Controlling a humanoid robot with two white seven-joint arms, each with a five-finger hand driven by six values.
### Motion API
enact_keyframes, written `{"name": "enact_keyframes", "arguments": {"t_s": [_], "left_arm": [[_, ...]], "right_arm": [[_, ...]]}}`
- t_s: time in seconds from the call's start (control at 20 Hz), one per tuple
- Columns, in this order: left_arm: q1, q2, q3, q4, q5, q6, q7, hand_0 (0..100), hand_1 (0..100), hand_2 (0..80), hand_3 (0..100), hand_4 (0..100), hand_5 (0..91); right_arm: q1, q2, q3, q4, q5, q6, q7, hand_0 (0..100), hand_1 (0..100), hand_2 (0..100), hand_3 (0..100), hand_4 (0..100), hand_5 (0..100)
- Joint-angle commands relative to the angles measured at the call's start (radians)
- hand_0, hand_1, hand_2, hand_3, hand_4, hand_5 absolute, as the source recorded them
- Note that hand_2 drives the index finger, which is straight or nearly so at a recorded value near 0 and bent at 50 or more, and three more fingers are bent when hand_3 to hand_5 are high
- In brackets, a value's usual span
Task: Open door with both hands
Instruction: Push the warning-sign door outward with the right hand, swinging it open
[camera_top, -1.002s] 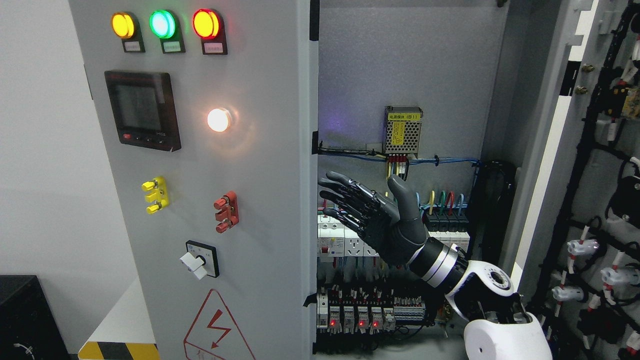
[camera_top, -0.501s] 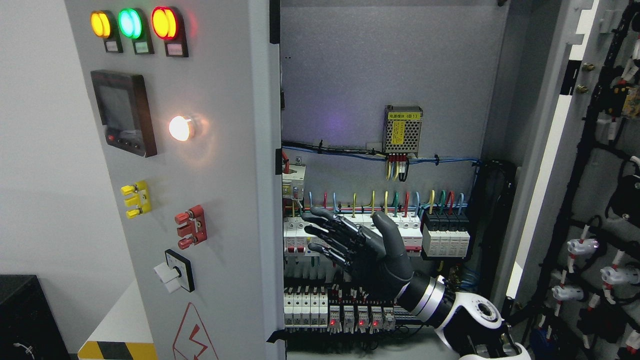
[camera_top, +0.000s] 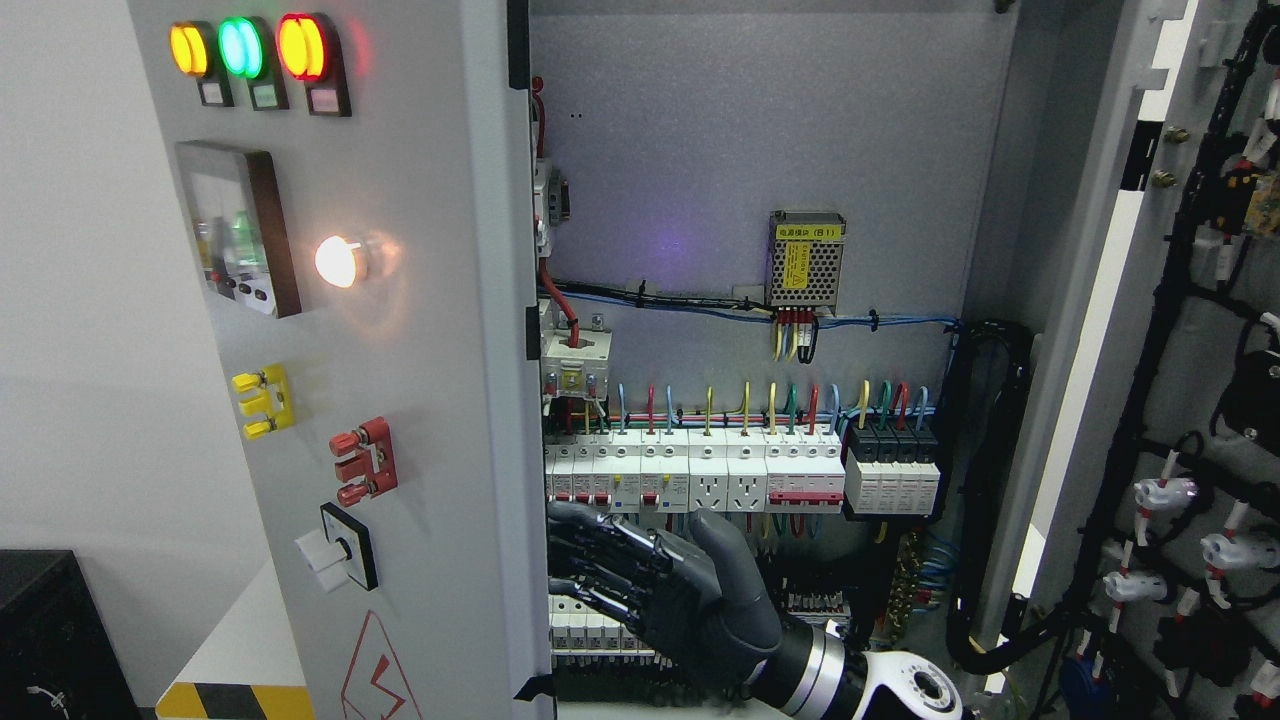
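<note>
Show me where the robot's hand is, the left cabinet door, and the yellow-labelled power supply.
right hand (camera_top: 660, 600), head view, on the back of the hand.
left door (camera_top: 440, 400), head view, on its grey front panel.
power supply (camera_top: 806, 252), head view, on its yellow label.

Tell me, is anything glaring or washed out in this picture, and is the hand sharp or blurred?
Head view: the white lamp on the left door is blown out, casting a warm halo on the panel; the meter screen catches pale reflections; a faint purple sheen lies on the back wall; the right hand looks fairly sharp, fingers spread, holding nothing.
</note>
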Motion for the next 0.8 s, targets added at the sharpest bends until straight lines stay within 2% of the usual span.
{"name": "enact_keyframes", "arguments": {"t_s": [0.0,0.3,0.55,0.75], "left_arm": [[0.012,0.0,0.0,0.0,0.0,0.0,0.001,0,0,0.0,0,0,0.0],[0.012,0.0,0.0,0.0,0.0,0.0,0.0,0,0,0.0,0,0,0.0],[0.012,0.0,0.001,0.0,0.0,0.0,0.001,0,0,0.0,0,0,0.0],[0.012,0.0,0.0,0.0,0.0,0.0,0.001,0,0,0.0,0,0,0.0]], "right_arm": [[0.08,0.018,0.125,-0.133,-0.014,0.002,0.0,0,0,0,0,0,0],[0.125,0.02,0.131,-0.161,-0.013,0.003,0.002,0,0,0,0,0,0],[0.127,0.018,0.157,-0.17,-0.013,0.003,0.0,0,0,0,0,0,0],[0.127,-0.003,0.183,-0.169,-0.01,0.002,0.0,0,0,0,0,0,0]]}}
